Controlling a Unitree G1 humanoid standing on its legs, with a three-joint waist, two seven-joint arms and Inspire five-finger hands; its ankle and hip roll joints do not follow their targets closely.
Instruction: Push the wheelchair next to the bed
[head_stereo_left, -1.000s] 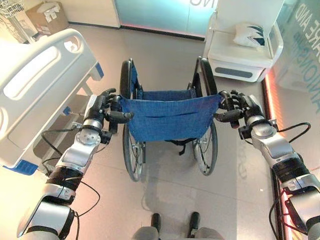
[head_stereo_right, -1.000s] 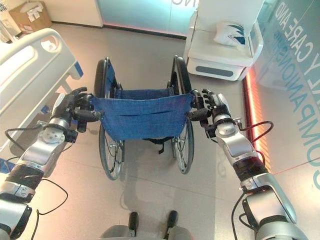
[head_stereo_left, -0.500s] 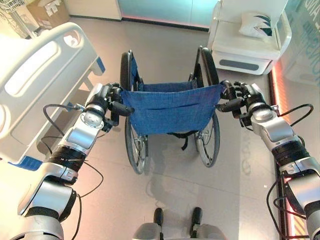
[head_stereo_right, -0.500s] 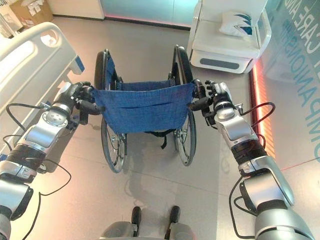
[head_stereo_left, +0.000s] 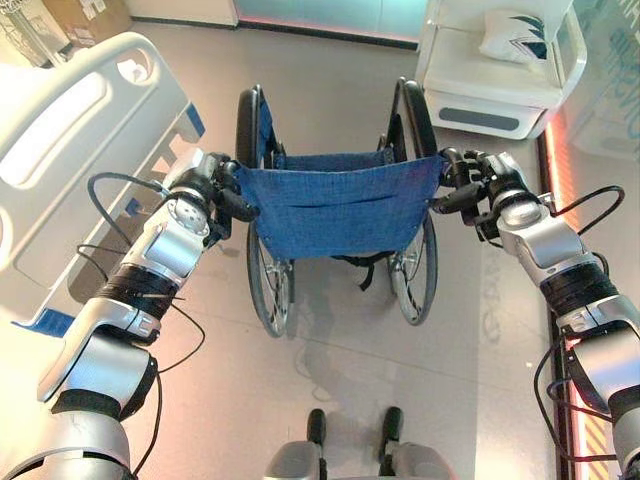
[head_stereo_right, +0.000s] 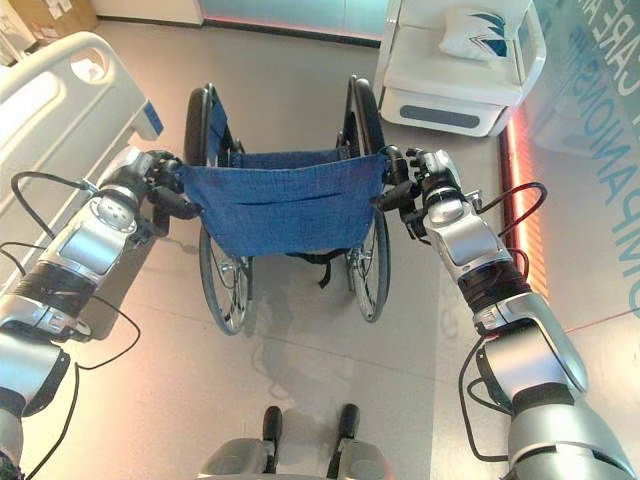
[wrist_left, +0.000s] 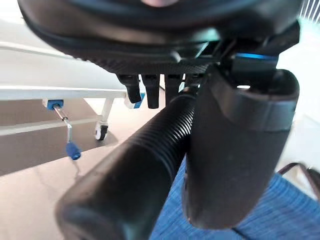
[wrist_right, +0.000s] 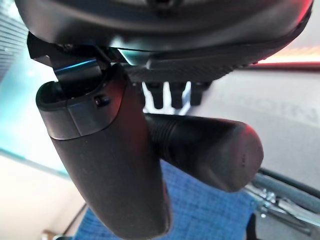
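The wheelchair (head_stereo_left: 335, 210) stood on the grey floor (head_stereo_left: 340, 350) directly in front of the robot, its back turned toward it, and the bed (head_stereo_left: 70, 150) lay just beside it on the robot's left. The left hand (head_stereo_left: 205, 185) was open at the left push handle (wrist_left: 135, 170), a black ribbed grip that ran under the palm with the thumb extended beside it. The right hand (head_stereo_left: 480, 180) was open the same way at the right push handle (wrist_right: 200, 150), whose rounded black end stuck out past the thumb. Between the two handles stretched the backrest (head_stereo_right: 280, 205), a sheet of blue woven cloth with a stitched fold across it, sagging a little in the middle. Beyond it the two black armrest pads (head_stereo_left: 250, 125) rose on either side of the seat, and below it the two large spoked wheels (head_stereo_left: 268, 290) with thin grey tyres rested on the floor. The bed had a white moulded end board with oval cut-outs, and blue trim showed at its corners. Ahead and to the right, a white armchair (head_stereo_left: 490, 90) stood against the wall, well apart from the wheelchair, with a white and dark blue cushion (head_stereo_left: 515, 35) on its seat.
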